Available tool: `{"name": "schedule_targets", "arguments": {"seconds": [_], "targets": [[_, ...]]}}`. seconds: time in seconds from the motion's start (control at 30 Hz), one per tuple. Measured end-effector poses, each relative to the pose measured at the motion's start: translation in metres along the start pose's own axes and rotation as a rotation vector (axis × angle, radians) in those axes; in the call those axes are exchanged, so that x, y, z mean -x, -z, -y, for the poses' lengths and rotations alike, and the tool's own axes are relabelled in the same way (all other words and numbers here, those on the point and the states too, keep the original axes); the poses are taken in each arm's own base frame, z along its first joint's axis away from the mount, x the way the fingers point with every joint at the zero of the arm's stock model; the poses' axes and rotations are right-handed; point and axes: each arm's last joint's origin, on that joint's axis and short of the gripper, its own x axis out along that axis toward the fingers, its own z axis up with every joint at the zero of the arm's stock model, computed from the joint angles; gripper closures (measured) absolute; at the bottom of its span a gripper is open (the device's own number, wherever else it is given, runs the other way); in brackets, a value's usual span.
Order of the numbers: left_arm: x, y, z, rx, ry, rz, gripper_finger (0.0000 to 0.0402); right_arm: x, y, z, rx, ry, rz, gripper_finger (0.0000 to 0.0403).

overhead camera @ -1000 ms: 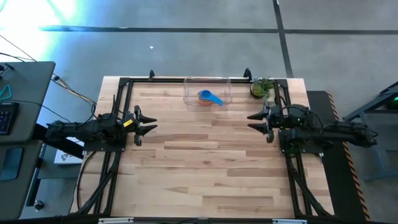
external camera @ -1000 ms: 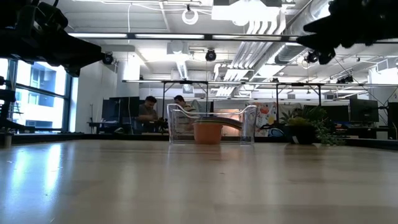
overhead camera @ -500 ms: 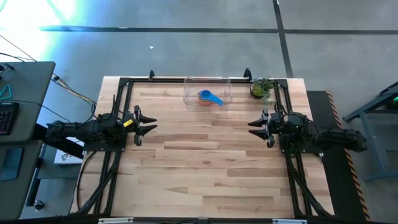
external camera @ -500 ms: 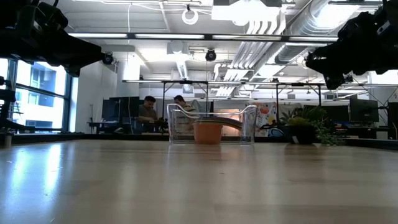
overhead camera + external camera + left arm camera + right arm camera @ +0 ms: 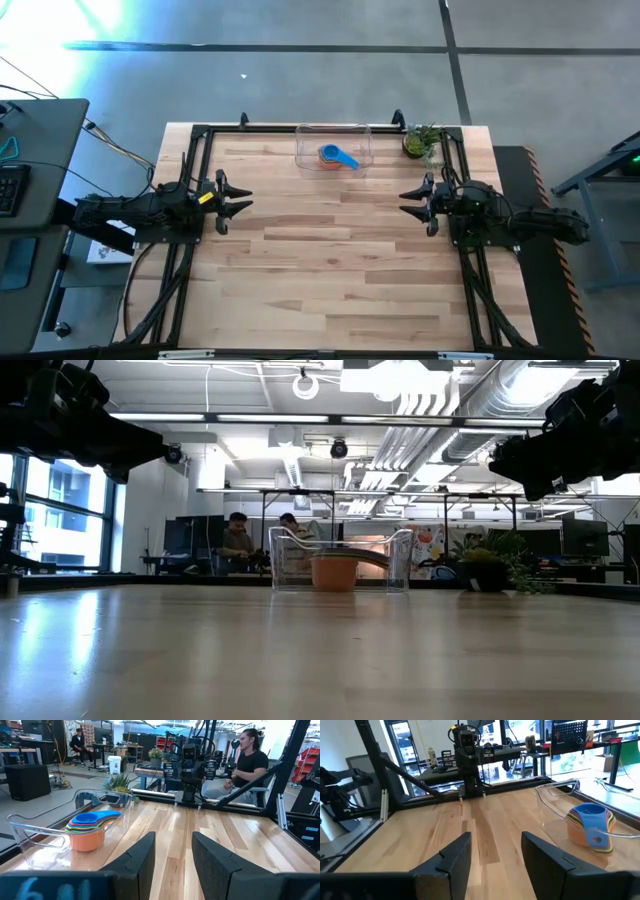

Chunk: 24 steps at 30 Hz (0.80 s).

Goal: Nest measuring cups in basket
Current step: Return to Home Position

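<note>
Nested measuring cups [image 5: 331,154] (handles rightward) lie in basket [image 5: 334,127]

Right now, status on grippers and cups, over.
Left gripper open, empty, left side. Right gripper open, empty, right side. Measuring cups nested in basket, far edge. Nothing blocking it.
</note>
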Motion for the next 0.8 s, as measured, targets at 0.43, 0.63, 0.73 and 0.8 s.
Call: {"name": "schedule_targets", "arguments": {"seconds": [0.43, 0.63, 0.73, 0.8], "targets": [[0.0000, 0.0000, 0.0000, 0.000, 0.000, 0.000, 0.0284, 0.0000, 0.0000, 0.0000, 0.006, 0.000, 0.000, 0.0237], [0.0000, 0.0000, 0.0000, 0.000, 0.000, 0.000, 0.0284, 0.0000, 0.0000, 0.0000, 0.006, 0.000, 0.000, 0.0237], [0.0000, 0.0000, 0.0000, 0.000, 0.000, 0.000, 0.0284, 0.0000, 0.0000, 0.0000, 0.006, -0.001, 0.000, 0.0237], [0.0000, 0.0000, 0.0000, 0.000, -0.001, 0.000, 0.0284, 0.0000, 0.0001, 0.0000, 0.006, -0.001, -0.001, 0.0237]]}}
